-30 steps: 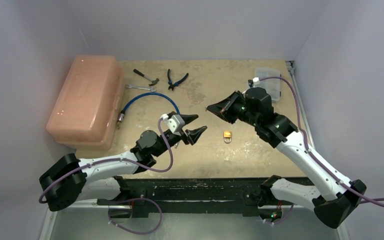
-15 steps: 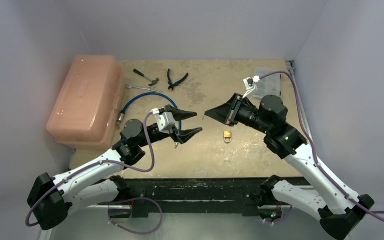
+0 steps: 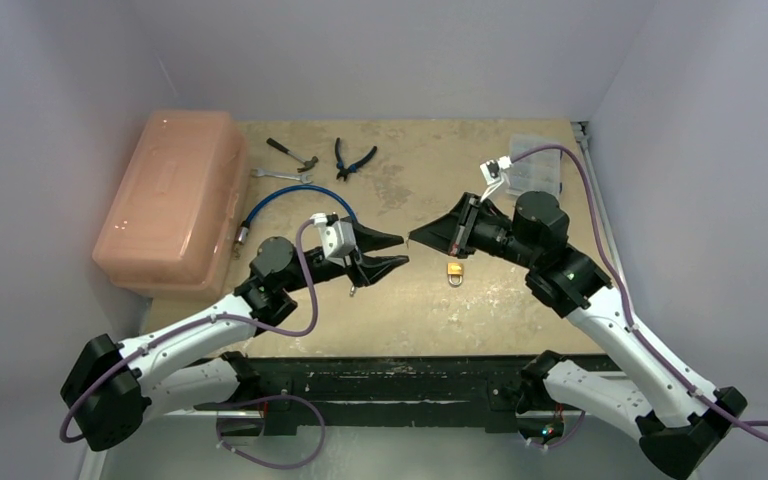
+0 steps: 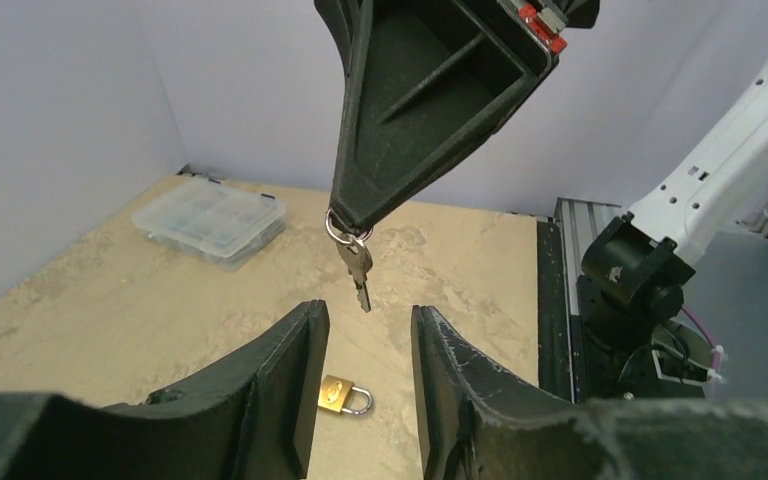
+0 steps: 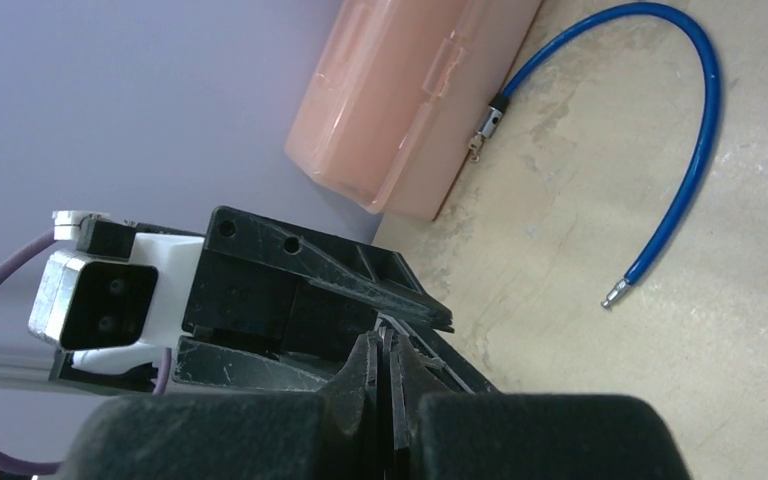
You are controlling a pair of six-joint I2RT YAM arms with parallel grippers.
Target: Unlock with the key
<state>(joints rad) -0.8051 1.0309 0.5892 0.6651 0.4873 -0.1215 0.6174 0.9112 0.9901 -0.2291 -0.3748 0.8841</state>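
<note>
My right gripper (image 3: 415,237) is shut on the ring of the key (image 4: 357,265), which hangs straight down from its tip (image 4: 346,215) in the left wrist view. My left gripper (image 3: 402,249) faces it tip to tip, open, its two jaws (image 4: 365,310) standing apart just below the key's blade and touching nothing. The small brass padlock (image 3: 455,271) lies flat on the table under both grippers, and shows between the left jaws (image 4: 343,395). In the right wrist view the shut fingers (image 5: 385,340) hide the key.
A pink toolbox (image 3: 170,200) stands at the left, a blue cable (image 3: 295,195) beside it. Hammer (image 3: 293,152), wrench (image 3: 280,175) and pliers (image 3: 355,158) lie at the back. A clear organiser box (image 3: 540,165) sits back right.
The right wrist has turned with the key. The left gripper has moved up, and its jaws have narrowed.
</note>
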